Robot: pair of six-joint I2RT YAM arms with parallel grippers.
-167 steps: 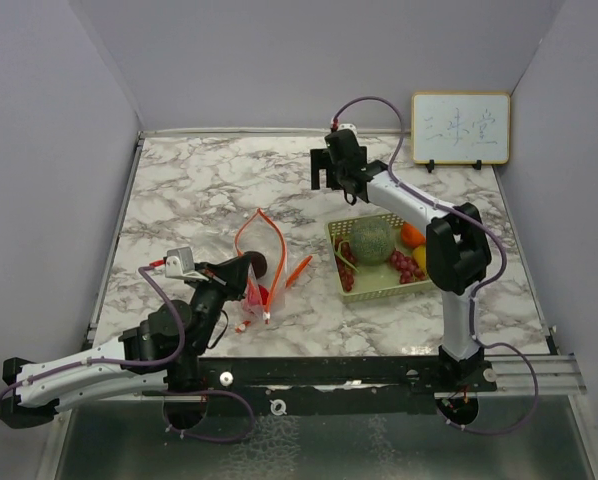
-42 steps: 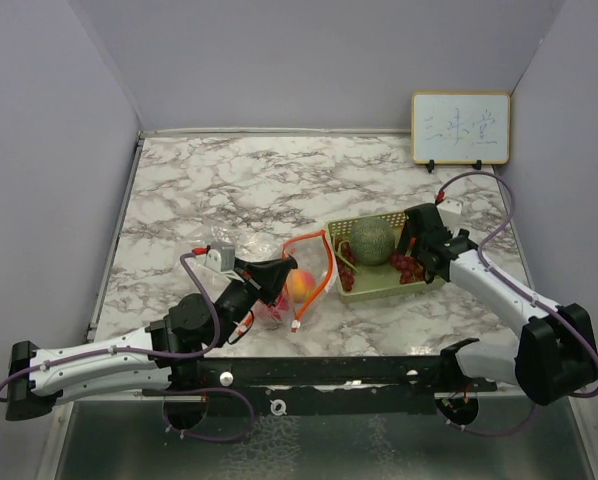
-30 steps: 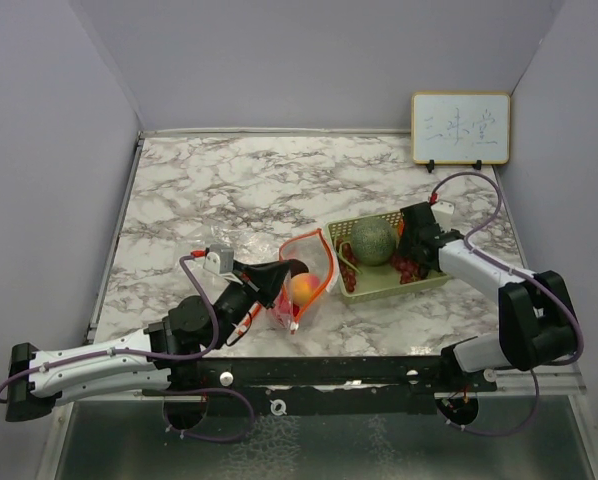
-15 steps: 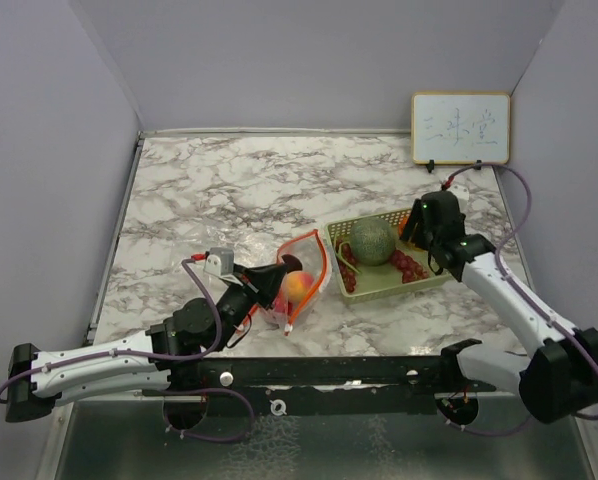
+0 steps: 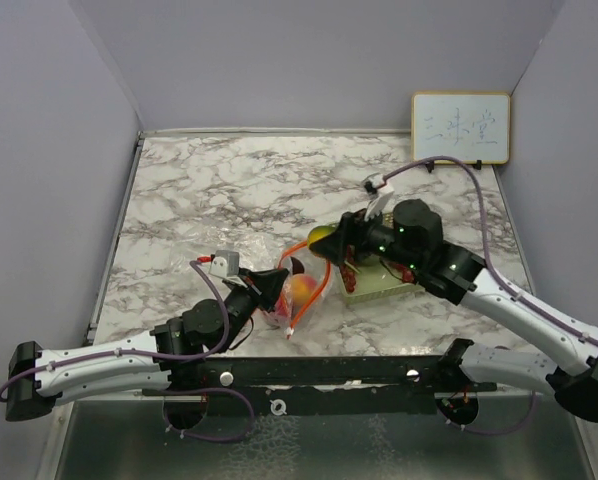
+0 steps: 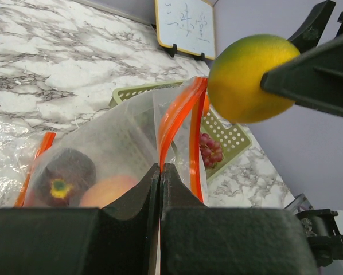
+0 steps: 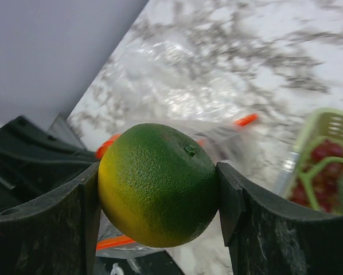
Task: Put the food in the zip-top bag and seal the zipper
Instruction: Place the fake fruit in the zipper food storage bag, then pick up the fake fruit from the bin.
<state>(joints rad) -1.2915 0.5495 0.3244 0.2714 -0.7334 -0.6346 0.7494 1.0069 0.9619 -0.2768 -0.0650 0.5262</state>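
My left gripper (image 5: 276, 284) is shut on the rim of the clear zip-top bag (image 5: 301, 290) with an orange zipper, and holds its mouth up; the pinch shows in the left wrist view (image 6: 160, 169). Inside the bag lie a dark purple fruit (image 6: 62, 176) and a yellow-peach fruit (image 6: 111, 190). My right gripper (image 5: 328, 246) is shut on a green-and-yellow citrus fruit (image 7: 159, 183), held just above and to the right of the bag's mouth (image 6: 252, 77). Red grapes (image 6: 209, 149) lie in the pale green basket (image 5: 367, 288). The melon is hidden behind my right arm.
The basket stands right beside the bag, mostly covered by my right arm in the top view. A small whiteboard (image 5: 460, 127) leans at the back right corner. Grey walls close off the marble table on three sides.
My right arm left the basket and swung left, now carrying the green-and-yellow fruit over the bag's mouth. My left gripper kept its hold on the bag rim and shifted slightly right.
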